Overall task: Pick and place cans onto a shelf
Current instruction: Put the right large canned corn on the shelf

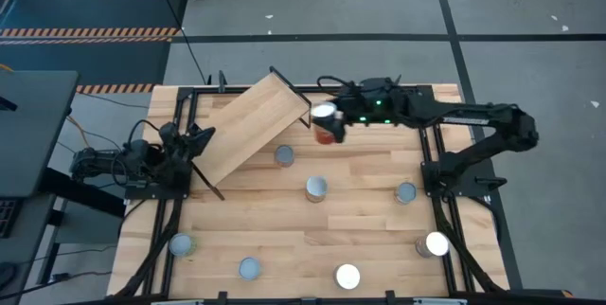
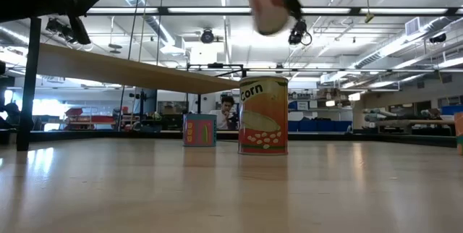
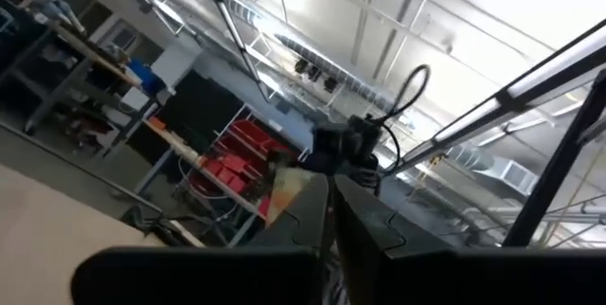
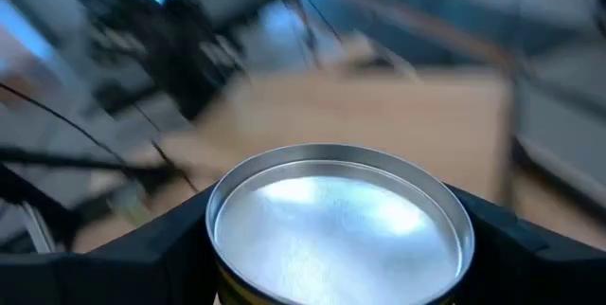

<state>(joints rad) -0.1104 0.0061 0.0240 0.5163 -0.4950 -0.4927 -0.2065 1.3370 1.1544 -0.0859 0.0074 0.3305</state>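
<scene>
My right gripper (image 1: 325, 123) is shut on a can with a silver top and an orange-red label (image 1: 328, 134), held high over the table's far middle, just right of the shelf's raised right end. The low view shows this can (image 2: 269, 9) blurred, in the air. The shelf (image 1: 254, 127) is a tilted light-wood plank on black legs at the far left. My left gripper (image 1: 194, 142) is shut and holds nothing, beside the shelf's lower left end; its fingers (image 3: 331, 220) point up into the room. My right gripper pinches the can's side wall (image 4: 222, 277) just under the silver top rim, one finger on each side (image 4: 156, 253). The fingers come from the table's right, nearly level. The can hangs clear of the table, its shiny top (image 4: 339, 215) facing up.
Several more cans stand on the tabletop: one near the shelf's foot (image 1: 284, 156), one at the middle (image 1: 316, 188), one to the right (image 1: 405, 192), others along the near edge (image 1: 347, 276). In the low view a corn can (image 2: 263, 115) stands in front of a smaller can (image 2: 200, 129).
</scene>
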